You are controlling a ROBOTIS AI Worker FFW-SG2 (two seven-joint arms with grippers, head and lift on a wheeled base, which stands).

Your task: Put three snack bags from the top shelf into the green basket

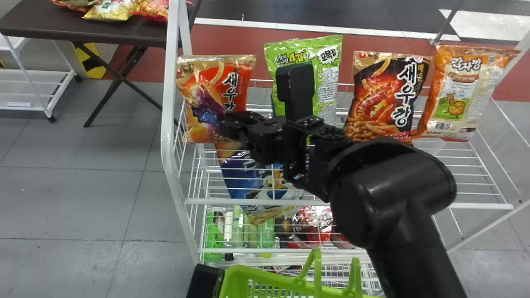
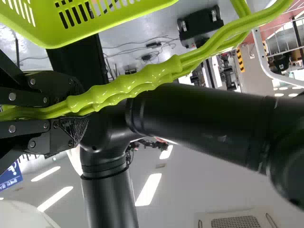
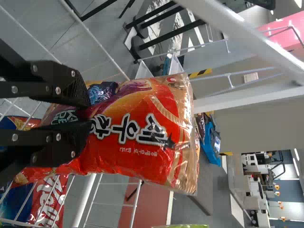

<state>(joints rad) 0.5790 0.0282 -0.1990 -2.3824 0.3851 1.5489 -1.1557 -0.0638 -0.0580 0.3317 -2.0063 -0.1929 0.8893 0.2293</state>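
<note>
Bag of orange and red point(image 3: 133, 123) stands with its long axis roughly upright at the left end of the top shelf point(image 1: 480, 205), and the right fingers point(image 3: 76, 137) reach its lower half crosswise, coming at it from its right. They look closed on it, a fold of the front pinched between them, while the top seal rises free above. The right arm point(image 1: 389, 186) is plainly the one for this job: it climbs in front of the top shelf, bends over the front edge and points leftward along the row, its wrist in front of the green bag point(image 1: 327, 82).

The green basket point(image 1: 256, 277) sits below the top shelf's front edge, nearer the robot and somewhat to the right of the pinched bag. The left fingers point(image 2: 73, 130) are shut around its handles point(image 2: 123, 90).

So the coming move probably wants a lift first, then a pull back toward the robot and rightward, then down. The low grip may let the tall upper part flop, or the bag may brush the white post point(image 1: 169, 103) at the top shelf's left end. Farther right on the top shelf stand the black-and-red bag point(image 1: 387, 95) and the orange-and-white bag point(image 1: 459, 95).
</note>
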